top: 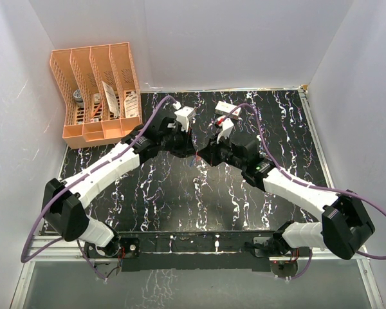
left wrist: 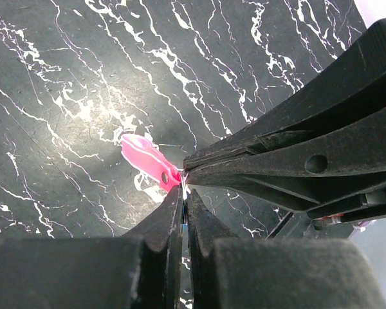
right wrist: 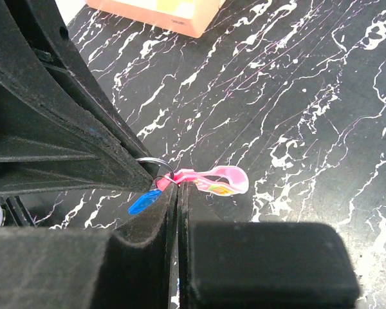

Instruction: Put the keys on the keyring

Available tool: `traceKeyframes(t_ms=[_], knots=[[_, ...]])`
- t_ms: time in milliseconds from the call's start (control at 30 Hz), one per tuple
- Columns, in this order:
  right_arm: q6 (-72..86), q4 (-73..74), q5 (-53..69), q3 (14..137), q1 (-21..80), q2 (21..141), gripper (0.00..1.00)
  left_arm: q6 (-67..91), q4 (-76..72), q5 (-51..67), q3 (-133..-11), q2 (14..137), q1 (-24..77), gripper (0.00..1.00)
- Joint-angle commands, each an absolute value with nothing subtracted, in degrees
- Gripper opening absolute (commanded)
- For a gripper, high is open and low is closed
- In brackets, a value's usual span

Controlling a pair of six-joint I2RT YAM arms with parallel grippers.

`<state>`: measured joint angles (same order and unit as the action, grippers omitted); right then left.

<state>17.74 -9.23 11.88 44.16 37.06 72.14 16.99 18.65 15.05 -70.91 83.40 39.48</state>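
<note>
The pink key (left wrist: 147,159) sits just left of centre in my left wrist view. Its long axis runs from upper left to lower right, the holed end at the lower right where both sets of my fingertips meet and the free end pointing to the upper left. In my right wrist view it lies nearly level, free end pointing right. There the blue key (right wrist: 143,202) sits just left of it, slanting from lower left to upper right, its upper end by the thin silvery keyring (right wrist: 157,163). My left gripper (left wrist: 183,192) is pressed together, and the ring comes out at its tips, so it seems to pinch the ring. My right gripper (right wrist: 178,188) is also pressed together, on the pink key's near end. The 2 grippers touch tip to tip above the black marbled table (left wrist: 64,64), at the centre of the top view. An orange file rack (top: 96,90) stands at the upper left there, and a white box (top: 226,108) lies just above my right wrist.
</note>
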Motion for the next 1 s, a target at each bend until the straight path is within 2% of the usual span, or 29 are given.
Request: traceKeyframes(t_ms=[0, 333, 967], knots=[[15.03, -17.44, 8.61, 44.74, 36.67, 70.21, 0.0, 16.19, 26.36, 20.43, -75.03, 84.82, 40.34, 0.0], [11.31, -18.89, 8.08, 43.06, 36.65, 69.39, 0.0, 13.68, 34.6, 21.77, -82.28, 90.4, 40.3, 0.0], [8.45, -18.71, 6.12, 41.6, 36.7, 66.75, 0.0, 11.85, 40.97, 23.71, -89.13, 95.74, 40.34, 0.0]])
